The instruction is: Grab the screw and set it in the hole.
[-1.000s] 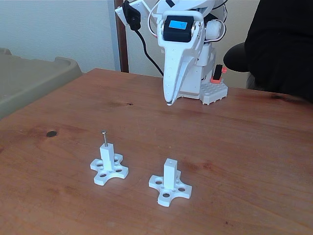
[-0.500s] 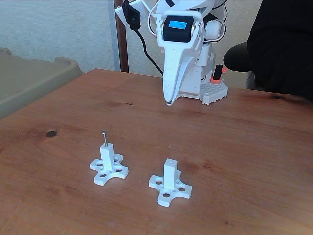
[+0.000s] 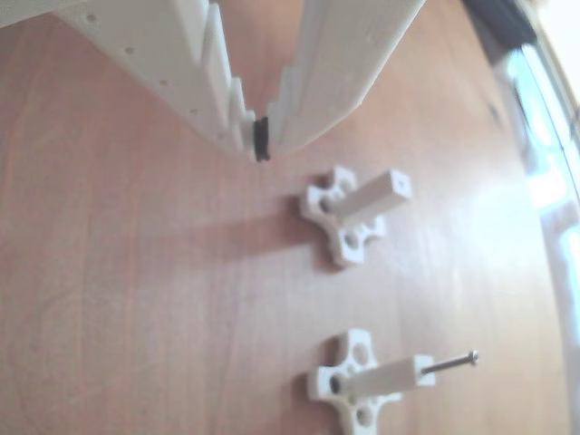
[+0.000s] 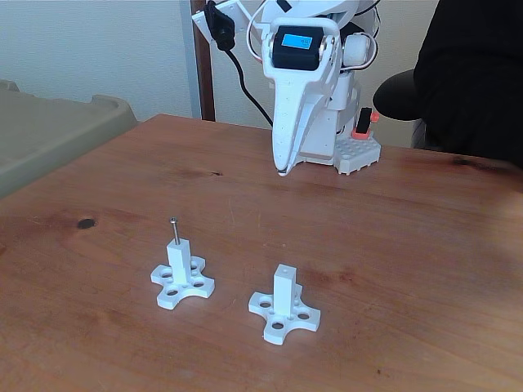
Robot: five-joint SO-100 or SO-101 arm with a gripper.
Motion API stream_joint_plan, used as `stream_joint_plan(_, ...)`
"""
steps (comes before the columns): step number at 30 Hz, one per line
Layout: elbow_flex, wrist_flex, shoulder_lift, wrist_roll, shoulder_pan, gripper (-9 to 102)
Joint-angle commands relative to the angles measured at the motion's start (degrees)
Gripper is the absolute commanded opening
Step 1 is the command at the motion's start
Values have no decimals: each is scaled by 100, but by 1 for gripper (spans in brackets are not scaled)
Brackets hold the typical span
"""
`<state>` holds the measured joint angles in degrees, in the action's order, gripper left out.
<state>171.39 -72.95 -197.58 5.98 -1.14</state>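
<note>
Comparing with the frame a second ago, nothing on the wooden table [image 4: 425, 245] has shifted: the gripper [image 4: 283, 172] hangs in the same spot near the arm's base, tips pointing down, fingers [image 3: 227, 109] pressed together on nothing. Two white posts on cross-shaped bases stand well apart from it. One screw [image 4: 174, 230] sticks upright out of the hole of the left post [image 4: 179, 263] in the fixed view, its head above the tip. The right post [image 4: 284, 291] has an empty hole [image 3: 396, 186] in its tip.
</note>
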Motion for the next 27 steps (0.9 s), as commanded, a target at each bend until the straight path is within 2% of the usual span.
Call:
stream_joint_plan(1,-88,-141,290,193,105,-4)
stream_joint_plan(10,-835,176,1380,167,264,-4)
stream_joint_plan(27,-2997,44,4096,-88,264,-4)
